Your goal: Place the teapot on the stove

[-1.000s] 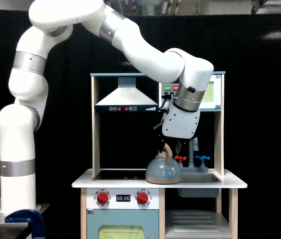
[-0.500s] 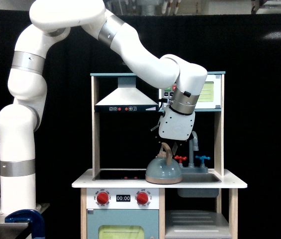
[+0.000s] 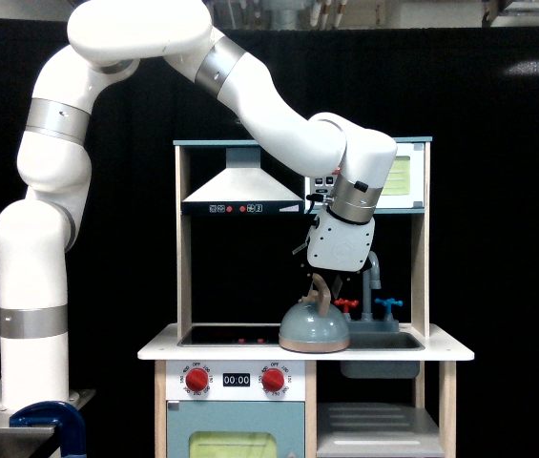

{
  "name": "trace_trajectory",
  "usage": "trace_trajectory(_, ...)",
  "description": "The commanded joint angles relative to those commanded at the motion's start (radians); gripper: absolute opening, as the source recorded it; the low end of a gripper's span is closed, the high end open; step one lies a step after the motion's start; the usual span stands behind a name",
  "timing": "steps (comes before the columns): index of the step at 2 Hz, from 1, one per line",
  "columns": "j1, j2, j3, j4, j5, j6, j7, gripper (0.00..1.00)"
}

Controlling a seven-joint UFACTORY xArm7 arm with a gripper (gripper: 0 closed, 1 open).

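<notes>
One teapot (image 3: 314, 329), one stove (image 3: 230, 336), one pincer (image 3: 324, 282).
Pincer sits at the teapot's handle; its grip cannot be told. Teapot stands on the worktop (image 3: 441, 349) beside the stove.

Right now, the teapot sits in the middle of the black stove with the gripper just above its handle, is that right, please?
Not quite. In the exterior view the teapot stands at the right end of the stove, beside the sink, not in the middle. The gripper is indeed at its handle.
</notes>
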Motion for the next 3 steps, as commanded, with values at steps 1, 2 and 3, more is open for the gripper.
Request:
trace_trajectory(1, -0.01, 0.002, 0.015, -0.001, -0.001, -0.006, 0.004, 0.0)
trace_trajectory(2, -0.021, -0.082, 0.033, -0.056, -0.011, 0.014, 0.027, 0.0)
trace_trajectory(3, 0.024, -0.399, 0.092, -0.419, 0.031, -0.069, 0.076, 0.0)
